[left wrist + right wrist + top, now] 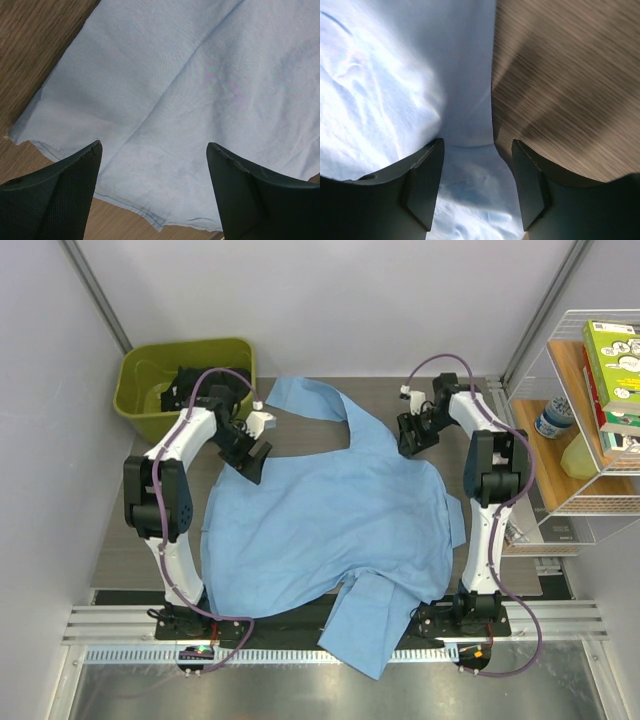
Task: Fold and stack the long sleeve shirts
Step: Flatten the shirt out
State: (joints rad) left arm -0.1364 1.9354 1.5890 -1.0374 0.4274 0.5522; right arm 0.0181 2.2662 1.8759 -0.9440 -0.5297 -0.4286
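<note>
Shirt [330, 510] lies spread flat in the centre of the top view on the wood-grain table [300, 435]. It's thin light-blue weave with soft creases, one sleeve angled toward upper centre and another trailing past the table's lower edge. Your left gripper [252, 462] sits at the shirt's upper-left edge. In its wrist view the black textured fingers [65, 190] are spread wide over a stitched hem, holding nothing. Your right gripper [412, 435] is at the upper-right edge with jaws parted, narrower than the left. The cloth edge runs through the gap and nothing is clamped. Olive plastic bin [150, 380] upper left, wire shelf [600, 510] at right.
</note>
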